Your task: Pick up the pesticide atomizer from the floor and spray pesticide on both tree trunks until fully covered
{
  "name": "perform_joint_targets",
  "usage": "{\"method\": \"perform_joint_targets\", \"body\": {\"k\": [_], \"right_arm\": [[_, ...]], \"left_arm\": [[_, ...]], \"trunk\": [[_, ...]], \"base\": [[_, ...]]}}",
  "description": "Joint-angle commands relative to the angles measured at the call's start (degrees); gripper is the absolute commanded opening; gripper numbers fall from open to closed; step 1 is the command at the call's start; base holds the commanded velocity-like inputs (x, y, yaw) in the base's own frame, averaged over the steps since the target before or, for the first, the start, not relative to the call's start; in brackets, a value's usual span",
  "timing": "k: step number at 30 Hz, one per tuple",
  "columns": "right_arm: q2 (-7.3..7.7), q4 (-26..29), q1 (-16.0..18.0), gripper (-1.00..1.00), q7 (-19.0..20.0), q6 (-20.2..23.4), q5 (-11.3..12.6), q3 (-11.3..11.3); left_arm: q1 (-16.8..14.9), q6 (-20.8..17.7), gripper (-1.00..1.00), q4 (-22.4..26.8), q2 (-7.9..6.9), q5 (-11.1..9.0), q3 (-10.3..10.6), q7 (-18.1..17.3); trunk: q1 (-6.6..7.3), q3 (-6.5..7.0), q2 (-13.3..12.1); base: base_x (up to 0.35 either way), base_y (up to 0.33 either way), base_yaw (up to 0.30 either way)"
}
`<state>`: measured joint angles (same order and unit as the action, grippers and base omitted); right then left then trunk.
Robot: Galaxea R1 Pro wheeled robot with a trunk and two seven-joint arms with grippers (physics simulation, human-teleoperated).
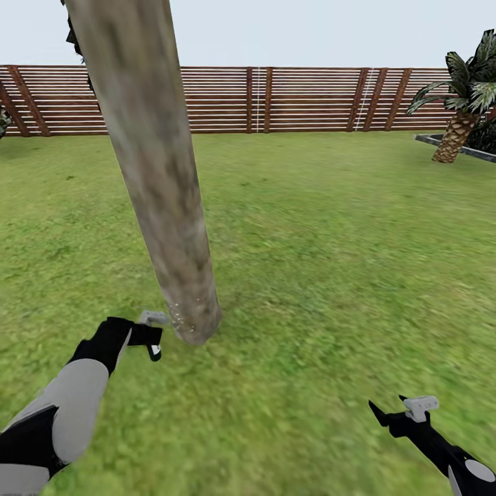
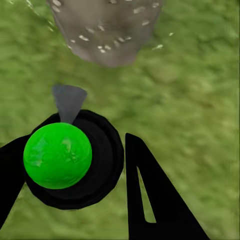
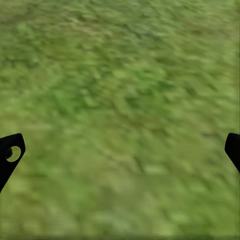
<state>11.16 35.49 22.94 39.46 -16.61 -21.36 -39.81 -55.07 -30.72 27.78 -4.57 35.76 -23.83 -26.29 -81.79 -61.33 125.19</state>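
Gripping the atomizer (image 2: 70, 160) beside the trunk (image 1: 155, 179) base, the left gripper (image 1: 153, 336) is risking spray missing higher bark; the right gripper (image 1: 406, 412) is hanging wide over grass (image 3: 120, 100)

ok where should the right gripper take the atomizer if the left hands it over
Probably the atomizer by its round black body under the green cap, from the side opposite the grey nozzle facing the trunk; left gripper fingers flank it.
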Motion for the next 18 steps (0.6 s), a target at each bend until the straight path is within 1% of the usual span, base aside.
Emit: {"method": "perform_joint_targets", "body": {"k": [1,2,3,4,6,9,13,15,18], "right_arm": [[0.06,0.01,0.0,1.0,0.0,0.0,0.0,0.0],[0.1,0.04,0.0,1.0,0.0,0.0,0.0,0.0],[0.14,0.16,0.0,1.0,0.0,0.0,0.0,0.0],[0.12,0.3,0.0,1.0,0.0,0.0,0.0,0.0],[0.16,0.34,0.0,1.0,0.0,0.0,0.0,0.0],[0.17,0.74,0.0,1.0,0.0,0.0,0.0,0.0],[0.18,1.5,0.0,1.0,0.0,0.0,0.0,0.0],[0.18,1.62,0.0,1.0,0.0,0.0,0.0,0.0],[0.18,1.67,0.0,1.0,0.0,0.0,0.0,0.0]], "left_arm": [[-0.37,-0.06,-1.0,-0.01,-0.23,0.01,0.01,-0.27],[-0.76,-0.1,-1.0,-0.01,-0.53,0.08,0.01,-0.64],[-1.2,-0.49,-1.0,-0.01,-1.17,0.16,0.01,-1.26],[-1.56,-2.29,-1.0,0.04,-2.38,0.1,-0.03,-2.03],[-2.4,-3.68,-1.0,0.05,-3.47,0.04,-0.04,-2.31],[-4.97,-4.45,-1.0,0.0,-4.33,0.11,0.01,-2.44],[-7.26,-5.12,-1.0,-0.01,-4.52,0.33,0.01,-2.48],[-8.67,-7.83,-1.0,-0.01,-4.49,0.29,0.01,-2.51],[-10.43,-8.89,-1.0,-0.01,-4.49,0.31,0.08,-2.53]], "trunk": [[0.0,0.0,0.0],[0.0,0.0,0.0],[0.0,0.0,0.0],[0.0,0.0,0.0],[0.0,0.0,0.0],[0.0,0.0,0.0],[0.0,0.0,0.0],[0.0,0.0,0.0],[0.0,0.0,0.0]], "base": [[0.0,0.0,0.0],[0.0,0.0,0.0],[0.0,0.0,0.0],[0.0,0.0,0.0],[0.0,0.0,0.0],[0.0,0.0,0.0],[0.0,0.0,0.0],[0.0,0.0,0.0],[0.0,0.0,0.0]]}}
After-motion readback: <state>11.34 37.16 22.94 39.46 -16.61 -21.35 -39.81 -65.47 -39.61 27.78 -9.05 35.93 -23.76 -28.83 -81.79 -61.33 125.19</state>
